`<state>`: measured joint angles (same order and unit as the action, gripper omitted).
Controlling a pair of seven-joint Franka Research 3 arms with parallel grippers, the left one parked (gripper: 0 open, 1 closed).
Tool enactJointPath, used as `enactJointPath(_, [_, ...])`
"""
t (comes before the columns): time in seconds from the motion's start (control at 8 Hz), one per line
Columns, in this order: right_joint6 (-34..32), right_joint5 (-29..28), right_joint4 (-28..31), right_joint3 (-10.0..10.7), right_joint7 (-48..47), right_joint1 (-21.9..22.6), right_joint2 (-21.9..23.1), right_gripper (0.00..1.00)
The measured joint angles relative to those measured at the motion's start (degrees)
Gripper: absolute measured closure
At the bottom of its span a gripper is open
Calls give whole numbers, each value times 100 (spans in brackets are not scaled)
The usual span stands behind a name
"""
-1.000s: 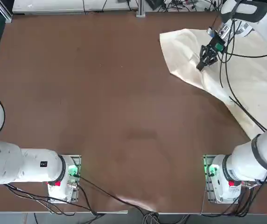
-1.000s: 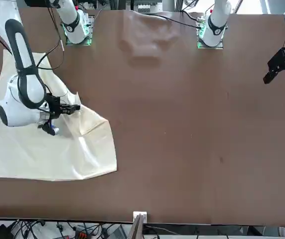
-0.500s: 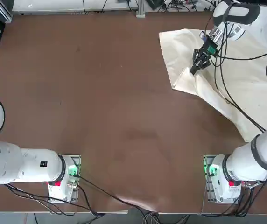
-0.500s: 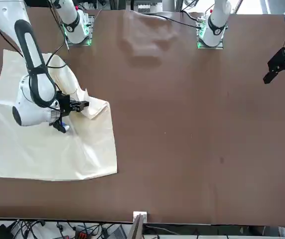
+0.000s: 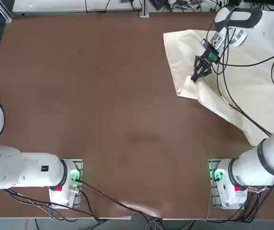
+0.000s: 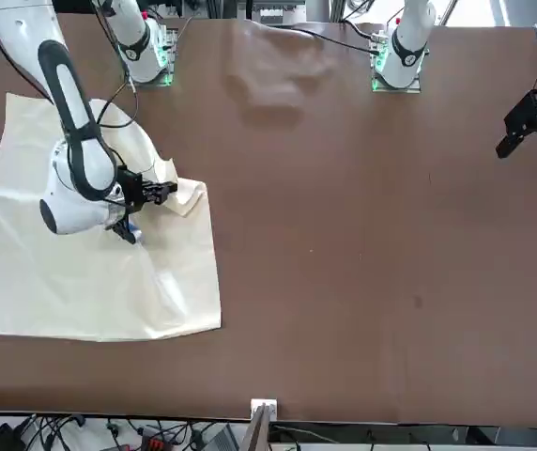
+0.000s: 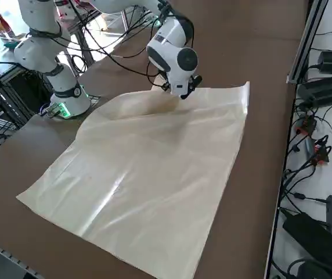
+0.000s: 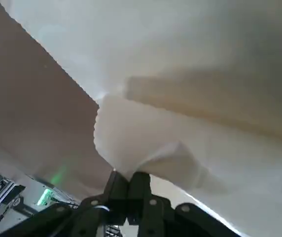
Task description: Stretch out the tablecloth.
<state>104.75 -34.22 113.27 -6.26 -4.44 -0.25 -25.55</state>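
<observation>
The cream tablecloth lies over the far right part of the brown table, also shown in the front view as the tablecloth and from the right side as the tablecloth. My right gripper is shut on a folded corner of it, held just above the table near the cloth's inner edge. The front view has the gripper pinching a small bunched flap. Up close, the gripper holds a pinched fold of cloth between closed fingers. A ridge of raised fabric runs back from the grip.
Brown tabletop stretches bare to the left of the cloth. Black cables from my arm trail across the fabric. The right arm's base sits at the near edge. Cables and gear lie beyond the far table edge.
My right gripper has dragged the pinched corner toward the table's centre and nearer my base. The fold has partly unrolled and the cloth's inner edge now lies flatter.
</observation>
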Motion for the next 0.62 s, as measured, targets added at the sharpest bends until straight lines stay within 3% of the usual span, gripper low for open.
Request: enactJointPath(0.62, [-22,-44,499,-29,-7,276,0,97])
